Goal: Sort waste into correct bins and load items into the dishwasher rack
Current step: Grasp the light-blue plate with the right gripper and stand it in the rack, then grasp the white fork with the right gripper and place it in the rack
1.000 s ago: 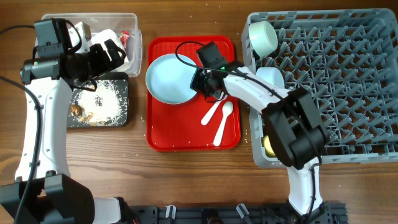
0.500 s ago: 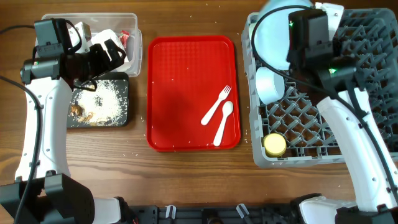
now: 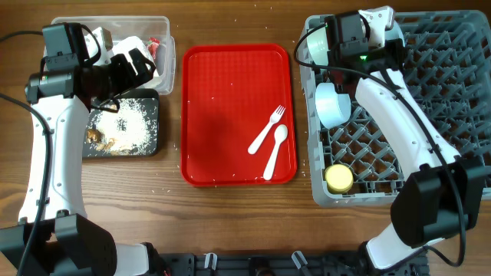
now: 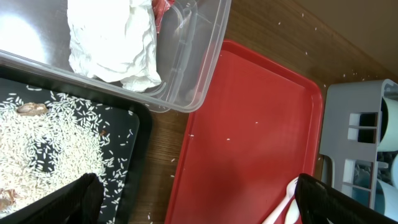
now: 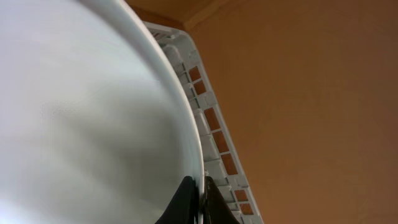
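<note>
My right gripper is shut on the rim of the pale blue plate, which it holds on edge over the far left corner of the grey dishwasher rack. The arm hides most of the plate from overhead. The mint-green bowl, pale blue bowl and yellow cup sit in the rack. The fork and spoon lie on the red tray. My left gripper is open and empty above the clear tub, which holds the napkin and red wrapper scrap. Rice and brown bits lie in the black tray.
Loose rice grains are scattered on the wooden table and red tray. The rack's edge shows at the right of the left wrist view. The rack wall runs beside the plate in the right wrist view.
My right gripper has lifted the plate off the red tray and carried it right to the rack's far left corner, then turned it on edge. The left arm has not moved.
</note>
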